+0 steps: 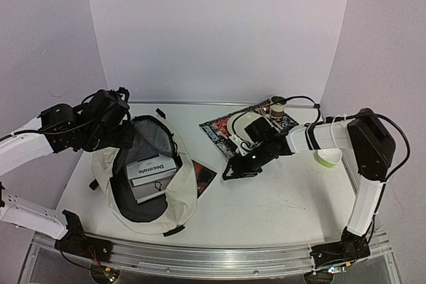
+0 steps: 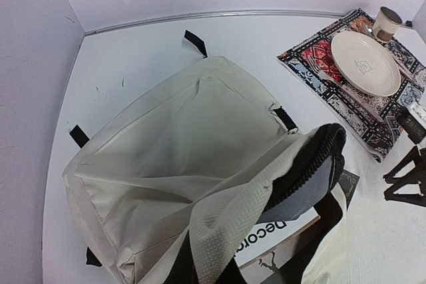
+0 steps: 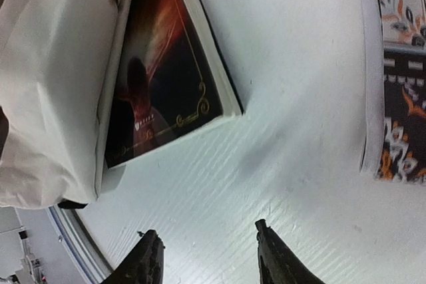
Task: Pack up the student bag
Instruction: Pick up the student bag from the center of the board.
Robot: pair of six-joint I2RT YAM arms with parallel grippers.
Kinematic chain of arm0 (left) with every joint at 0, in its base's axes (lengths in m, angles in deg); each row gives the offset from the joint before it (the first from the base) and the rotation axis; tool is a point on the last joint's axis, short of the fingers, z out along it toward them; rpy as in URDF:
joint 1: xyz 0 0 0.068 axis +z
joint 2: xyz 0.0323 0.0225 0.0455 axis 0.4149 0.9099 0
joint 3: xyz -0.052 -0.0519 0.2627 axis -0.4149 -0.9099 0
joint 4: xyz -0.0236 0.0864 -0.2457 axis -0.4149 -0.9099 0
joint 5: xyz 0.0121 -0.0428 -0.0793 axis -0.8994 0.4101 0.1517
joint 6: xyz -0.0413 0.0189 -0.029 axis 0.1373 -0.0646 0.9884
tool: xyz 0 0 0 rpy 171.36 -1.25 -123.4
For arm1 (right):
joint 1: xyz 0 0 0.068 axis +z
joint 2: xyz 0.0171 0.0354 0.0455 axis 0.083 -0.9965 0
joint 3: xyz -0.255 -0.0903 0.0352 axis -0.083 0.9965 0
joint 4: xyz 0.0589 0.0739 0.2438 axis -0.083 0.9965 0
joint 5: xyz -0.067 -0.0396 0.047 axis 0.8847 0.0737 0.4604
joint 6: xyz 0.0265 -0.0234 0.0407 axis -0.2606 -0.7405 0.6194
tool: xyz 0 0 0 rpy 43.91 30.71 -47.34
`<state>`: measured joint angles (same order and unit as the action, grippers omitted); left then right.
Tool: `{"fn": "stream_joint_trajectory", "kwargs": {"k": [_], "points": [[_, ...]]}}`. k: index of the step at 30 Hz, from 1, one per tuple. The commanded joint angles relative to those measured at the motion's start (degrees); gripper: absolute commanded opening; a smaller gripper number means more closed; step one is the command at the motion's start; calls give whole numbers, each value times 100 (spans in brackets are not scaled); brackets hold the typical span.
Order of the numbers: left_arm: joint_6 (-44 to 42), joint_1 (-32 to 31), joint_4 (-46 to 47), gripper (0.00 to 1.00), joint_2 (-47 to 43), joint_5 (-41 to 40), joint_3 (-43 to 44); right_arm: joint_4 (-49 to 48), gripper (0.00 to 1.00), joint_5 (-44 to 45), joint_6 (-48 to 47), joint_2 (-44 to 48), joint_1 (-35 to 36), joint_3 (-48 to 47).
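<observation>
Holding the student bag open on the table's left with your left gripper clenched on its rim, you are hovering the released right gripper near the dark book; be aiming for its free corner.

Bright even light, faint shadow under student bag, slight blur

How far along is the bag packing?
Done: light-covered books sit inside the open bag. In hand: the left end effector is shut on the bag's rim, holding it open. The right end effector is open and empty, near the dark book. Left: that book lies on the table against the bag, and the bag is not yet closed.
</observation>
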<state>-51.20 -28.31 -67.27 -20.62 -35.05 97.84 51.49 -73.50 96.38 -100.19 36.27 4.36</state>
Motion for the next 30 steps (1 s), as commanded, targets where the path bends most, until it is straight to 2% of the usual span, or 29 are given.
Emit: {"fn": "stream_joint_trajectory", "kwargs": {"k": [1,7,16,23,30], "points": [[3,18,113,0,-66,-107,221,-300,54,53,596,-542,5,-528],[5,26,129,0,-6,-71,260,-349,60,-41,1008,-1048,10,-938],[-24,24,172,0,99,-38,281,-443,61,-520,1322,-1527,52,-1199],[-20,20,213,0,94,-28,258,-634,55,-1004,1545,-1653,89,-1327],[-29,26,234,0,25,-25,209,-730,46,-1151,1596,-1291,89,-1272]]}}
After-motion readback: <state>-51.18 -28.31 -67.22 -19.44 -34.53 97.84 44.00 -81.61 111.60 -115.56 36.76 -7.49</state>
